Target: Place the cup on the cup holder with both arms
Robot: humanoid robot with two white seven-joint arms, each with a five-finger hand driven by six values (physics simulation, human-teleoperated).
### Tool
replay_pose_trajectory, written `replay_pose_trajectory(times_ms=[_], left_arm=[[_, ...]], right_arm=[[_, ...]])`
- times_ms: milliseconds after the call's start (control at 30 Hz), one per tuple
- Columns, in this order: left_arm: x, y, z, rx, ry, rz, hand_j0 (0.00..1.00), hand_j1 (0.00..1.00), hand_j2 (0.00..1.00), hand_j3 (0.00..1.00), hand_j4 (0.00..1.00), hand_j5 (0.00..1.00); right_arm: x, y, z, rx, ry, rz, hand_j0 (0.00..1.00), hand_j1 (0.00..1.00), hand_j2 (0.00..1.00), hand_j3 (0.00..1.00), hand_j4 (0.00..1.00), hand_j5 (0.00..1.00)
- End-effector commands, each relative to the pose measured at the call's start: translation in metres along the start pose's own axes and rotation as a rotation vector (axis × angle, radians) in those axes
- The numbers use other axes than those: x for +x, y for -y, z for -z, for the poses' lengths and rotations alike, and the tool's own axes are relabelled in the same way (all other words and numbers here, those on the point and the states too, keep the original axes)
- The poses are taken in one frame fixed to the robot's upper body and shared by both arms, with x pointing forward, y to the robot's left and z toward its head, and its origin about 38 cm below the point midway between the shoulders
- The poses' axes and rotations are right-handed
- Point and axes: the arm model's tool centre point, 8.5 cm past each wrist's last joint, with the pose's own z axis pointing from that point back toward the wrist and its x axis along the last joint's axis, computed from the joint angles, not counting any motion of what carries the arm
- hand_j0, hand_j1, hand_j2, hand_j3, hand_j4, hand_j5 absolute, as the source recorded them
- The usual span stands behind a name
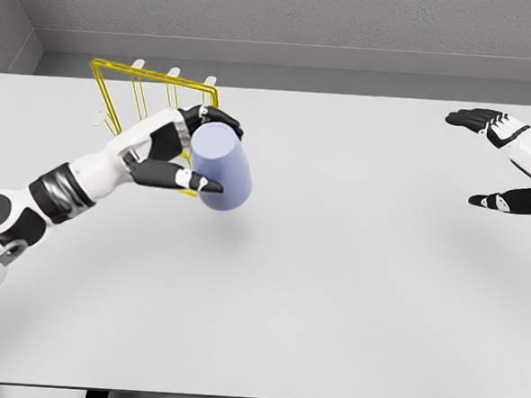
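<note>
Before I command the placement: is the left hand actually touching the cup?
Touching. The head view shows the left hand wrapped around the cup, fingers over its top edge and thumb across its front, with no gap visible.

The rack stands on the table, at the back on the left side. The cup is right in front of the rack, on its right end, held up off the table. The left hand is around the cup, in front of the rack too. The right hand is far to the right of the rack, well apart from the cup.
</note>
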Motion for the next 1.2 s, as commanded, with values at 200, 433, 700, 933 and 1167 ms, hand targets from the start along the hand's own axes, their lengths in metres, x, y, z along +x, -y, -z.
replay_pose_trajectory(times_ms=[200, 433, 700, 933, 1167], left_arm=[[0.010, -0.019, -0.010, 0.041, 0.001, 0.012, 0.63, 0.63, 0.63, 0.63, 0.63, 0.63], [0.021, -0.027, -0.009, 0.047, 0.015, 0.033, 0.63, 0.63, 0.63, 0.63, 0.63, 0.63], [0.027, -0.037, -0.016, 0.070, 0.012, 0.054, 0.63, 0.63, 0.63, 0.63, 0.63, 0.63], [0.025, -0.049, -0.020, 0.106, 0.003, 0.050, 0.63, 0.63, 0.63, 0.63, 0.63, 0.63], [0.024, -0.063, -0.022, 0.140, -0.006, 0.048, 0.63, 0.63, 0.63, 0.63, 0.63, 0.63]], right_arm=[[0.000, 0.001, 0.000, -0.005, -0.001, 0.006, 1.00, 1.00, 1.00, 1.00, 1.00, 1.00], [0.000, 0.001, 0.000, -0.005, 0.001, 0.006, 1.00, 1.00, 1.00, 1.00, 1.00, 1.00], [0.000, 0.001, 0.000, -0.005, -0.001, 0.006, 1.00, 1.00, 1.00, 1.00, 1.00, 1.00], [-0.002, 0.000, 0.000, -0.004, -0.004, 0.008, 1.00, 1.00, 1.00, 1.00, 1.00, 1.00], [-0.001, 0.001, 0.000, -0.005, -0.001, 0.007, 1.00, 1.00, 1.00, 1.00, 1.00, 1.00]])
